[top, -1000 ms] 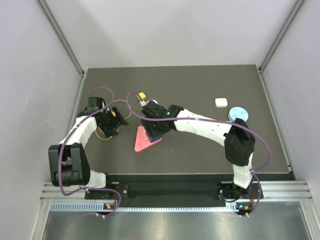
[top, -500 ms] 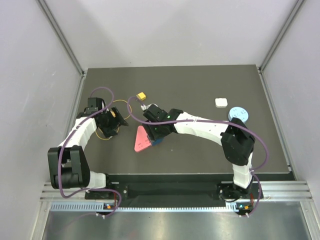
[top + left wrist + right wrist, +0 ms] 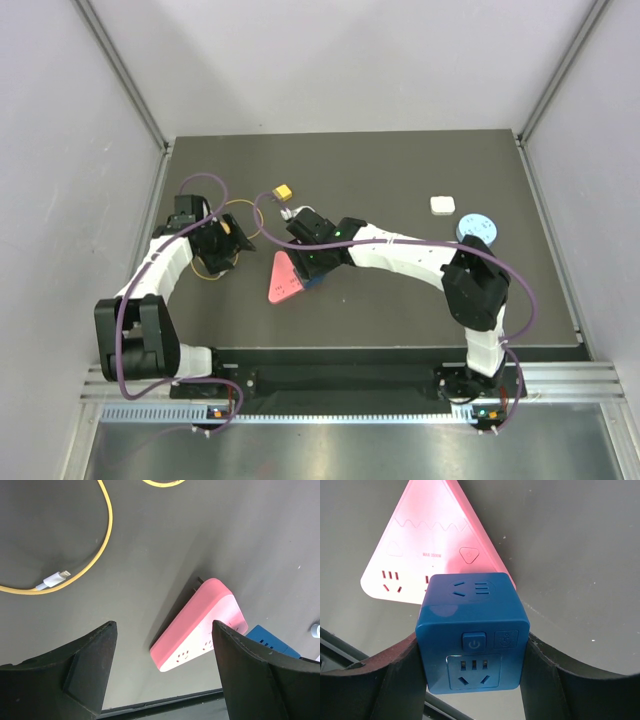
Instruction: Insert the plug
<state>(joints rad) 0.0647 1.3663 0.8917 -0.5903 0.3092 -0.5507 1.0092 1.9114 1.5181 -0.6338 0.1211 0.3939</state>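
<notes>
A pink triangular power strip (image 3: 284, 277) lies flat on the dark table; it also shows in the right wrist view (image 3: 427, 545) and the left wrist view (image 3: 200, 625). My right gripper (image 3: 472, 655) is shut on a blue cube plug adapter (image 3: 472, 630) and holds it over the strip's near sockets; whether it touches the strip cannot be told. In the top view the cube (image 3: 315, 277) sits at the strip's right edge under the gripper (image 3: 312, 262). My left gripper (image 3: 162, 680) is open and empty, left of the strip (image 3: 228, 245).
A yellow cable (image 3: 95, 555) with a white connector (image 3: 54, 578) lies left of the strip. A small yellow block (image 3: 284, 191) sits behind the right gripper. A white square (image 3: 441, 204) and a light blue disc (image 3: 475, 226) lie at the right.
My right gripper has come down slightly with the blue cube. The left arm has hardly moved.
</notes>
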